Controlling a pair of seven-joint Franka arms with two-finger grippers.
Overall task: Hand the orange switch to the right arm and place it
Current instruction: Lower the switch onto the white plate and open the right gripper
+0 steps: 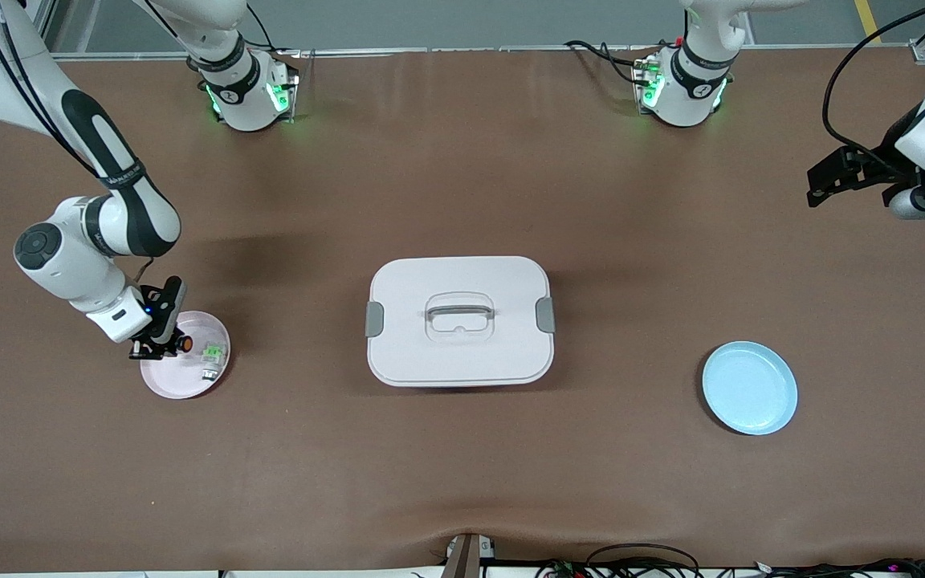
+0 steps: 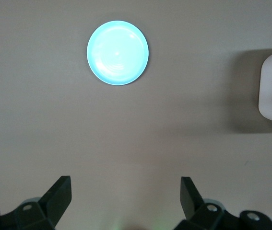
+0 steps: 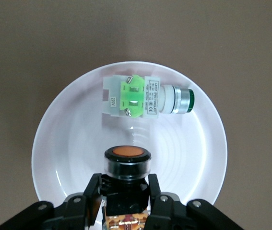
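The orange switch [image 3: 127, 160], a stubby black cylinder with a round orange button end, sits between the fingers of my right gripper [image 3: 124, 184], which is shut on its black body. In the front view the right gripper [image 1: 164, 347] holds the orange switch [image 1: 183, 343] low over the pink plate [image 1: 165, 384] at the right arm's end of the table. Whether the switch touches the plate I cannot tell. My left gripper [image 1: 820, 186] hangs open and empty at the left arm's end of the table, and its fingers [image 2: 59, 194] stand wide apart above bare tabletop.
A green-and-silver switch [image 1: 212, 360] lies on the pink plate [image 3: 54, 143], the same green-and-silver switch [image 3: 145, 96] lying on its side beside the held one. A white lidded box [image 1: 459, 321] stands mid-table. A light blue plate [image 1: 749, 388] lies toward the left arm's end.
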